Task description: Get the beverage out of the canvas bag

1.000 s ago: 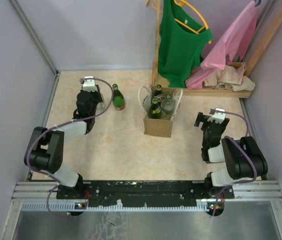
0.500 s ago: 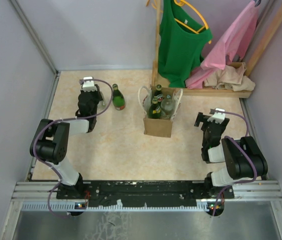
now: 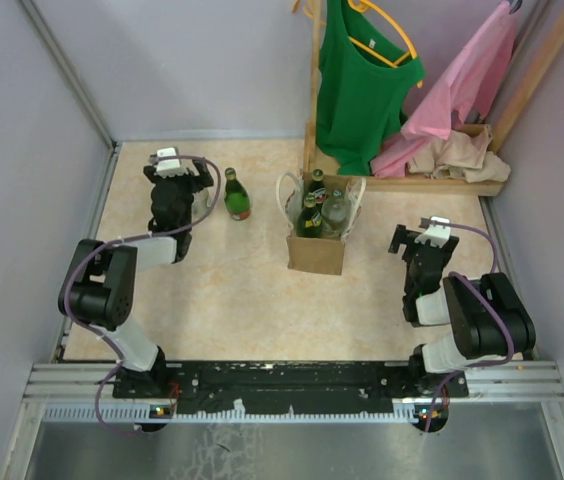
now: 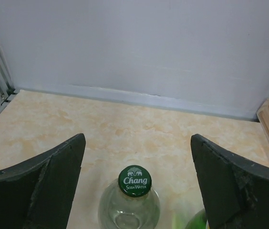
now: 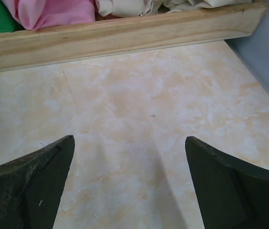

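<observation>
The boxy tan canvas bag (image 3: 315, 250), white-handled, is seen upright at the centre of the top view, with bottles (image 3: 311, 212) inside. A clear, green-capped beverage (image 4: 134, 183) is framed at bottom centre of the left wrist view, between the widely spread fingers of the left gripper (image 4: 137, 143) and untouched by them.

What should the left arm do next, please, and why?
Probably lift the left gripper straight up and swing it toward the bag. Its jaws are open, clear of the soda bottle standing on the table below, and more bottles sit in the bag.
</observation>
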